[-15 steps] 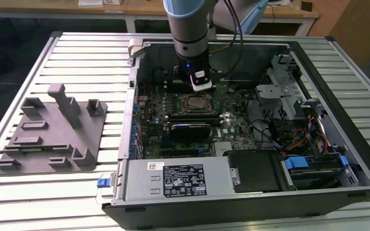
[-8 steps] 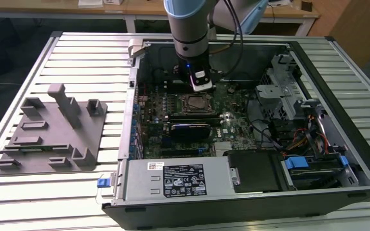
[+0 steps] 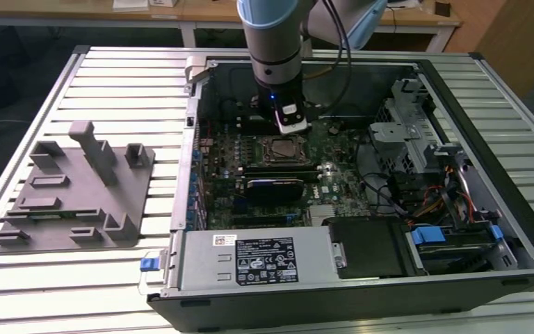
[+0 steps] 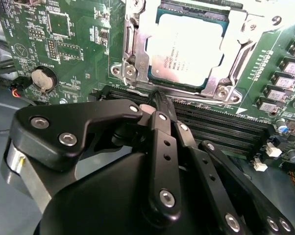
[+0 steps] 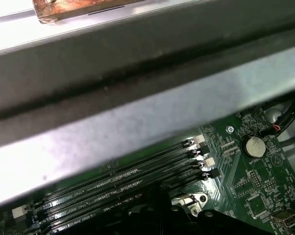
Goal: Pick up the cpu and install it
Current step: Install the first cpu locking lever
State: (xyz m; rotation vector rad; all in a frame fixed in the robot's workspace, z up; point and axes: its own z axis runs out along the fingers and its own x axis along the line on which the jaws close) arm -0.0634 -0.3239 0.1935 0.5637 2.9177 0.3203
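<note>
gripper (image 4: 159,100): fingers pressed together, holding nothing, above the memory slots (image 4: 221,129) just beside the socket (image 4: 133,44) | cpu (image 4: 184,49): lying flat in the socket on the green board (image 4: 64,49) | tray (image 3: 72,202): on the table (image 3: 109,83), outside the case (image 3: 489,125)

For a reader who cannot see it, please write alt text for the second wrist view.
The cpu, silvery with a dark blue-green rim, lies in its metal-framed socket on a green motherboard. The black gripper is close in front with its fingers together and holding nothing, its tips over the black memory slots beside the socket. A round coin battery sits on the board.
</note>
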